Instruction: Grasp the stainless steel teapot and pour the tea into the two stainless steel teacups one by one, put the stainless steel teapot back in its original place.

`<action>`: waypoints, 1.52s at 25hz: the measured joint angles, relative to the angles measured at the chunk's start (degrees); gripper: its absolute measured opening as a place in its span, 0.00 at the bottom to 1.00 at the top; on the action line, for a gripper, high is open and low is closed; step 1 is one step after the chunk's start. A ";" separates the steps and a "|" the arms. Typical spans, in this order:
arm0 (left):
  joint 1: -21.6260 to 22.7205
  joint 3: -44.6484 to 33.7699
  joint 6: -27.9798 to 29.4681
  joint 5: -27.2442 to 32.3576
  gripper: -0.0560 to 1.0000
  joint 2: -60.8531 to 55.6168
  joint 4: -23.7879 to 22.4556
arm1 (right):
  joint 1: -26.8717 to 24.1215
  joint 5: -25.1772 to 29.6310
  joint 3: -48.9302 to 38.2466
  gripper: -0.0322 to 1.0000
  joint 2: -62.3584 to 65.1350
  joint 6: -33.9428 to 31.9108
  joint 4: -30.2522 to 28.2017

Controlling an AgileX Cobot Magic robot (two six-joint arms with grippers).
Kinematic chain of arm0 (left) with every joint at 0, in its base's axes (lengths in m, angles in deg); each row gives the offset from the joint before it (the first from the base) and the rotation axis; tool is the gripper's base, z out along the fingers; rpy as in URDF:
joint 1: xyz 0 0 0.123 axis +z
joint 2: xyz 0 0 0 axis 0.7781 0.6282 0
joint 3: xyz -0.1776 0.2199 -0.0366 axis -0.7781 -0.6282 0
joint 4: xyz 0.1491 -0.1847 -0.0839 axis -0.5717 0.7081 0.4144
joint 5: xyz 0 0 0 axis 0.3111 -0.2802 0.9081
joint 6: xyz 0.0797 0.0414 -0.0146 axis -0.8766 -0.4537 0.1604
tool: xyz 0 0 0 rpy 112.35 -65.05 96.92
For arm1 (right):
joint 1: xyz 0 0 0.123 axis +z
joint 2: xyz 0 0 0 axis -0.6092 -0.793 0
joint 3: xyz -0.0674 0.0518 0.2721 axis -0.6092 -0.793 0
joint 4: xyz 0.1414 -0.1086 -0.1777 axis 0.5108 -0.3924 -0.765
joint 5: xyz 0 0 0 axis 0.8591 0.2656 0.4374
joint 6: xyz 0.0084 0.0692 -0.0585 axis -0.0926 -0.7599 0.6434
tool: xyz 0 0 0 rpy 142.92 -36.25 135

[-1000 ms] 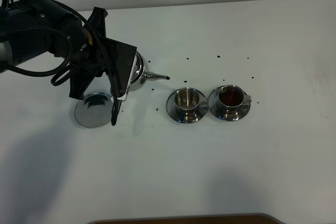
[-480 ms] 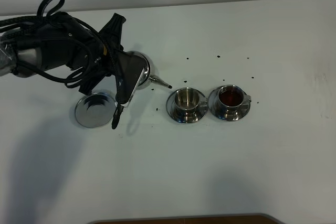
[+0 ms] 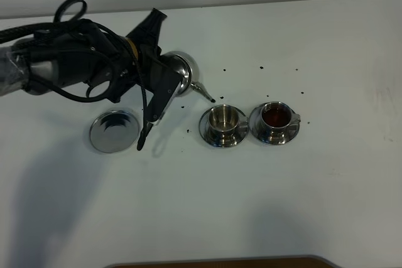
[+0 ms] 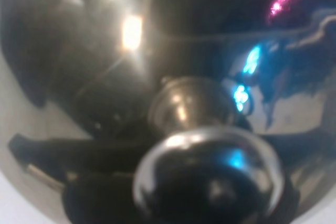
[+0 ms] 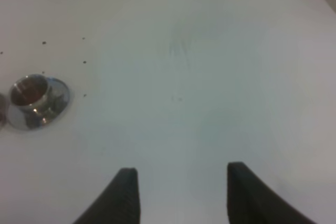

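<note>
The teapot (image 3: 181, 67) sits clenched in the left jaws, tilted, its spout (image 3: 204, 90) reaching out ahead of them to just short of the empty cup (image 3: 222, 117); its saucer (image 3: 114, 131) lies behind them on the table (image 3: 251, 205). The right jaws stand partly open, holding nothing, the tea-filled cup (image 5: 31, 92) far ahead of them, off-centre.
</note>
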 joint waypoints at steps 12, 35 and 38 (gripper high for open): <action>-0.68 -0.06 -0.06 -3.79 0.28 0.70 -8.69 | 0.00 0.00 0.00 0.41 0.00 0.00 0.00; -1.15 1.90 -0.53 -9.91 0.28 3.02 -15.11 | 0.00 0.00 0.00 0.41 0.00 0.00 0.00; -1.15 2.21 -2.48 -10.13 0.28 3.02 -15.18 | 0.00 0.00 0.00 0.41 0.00 0.00 0.00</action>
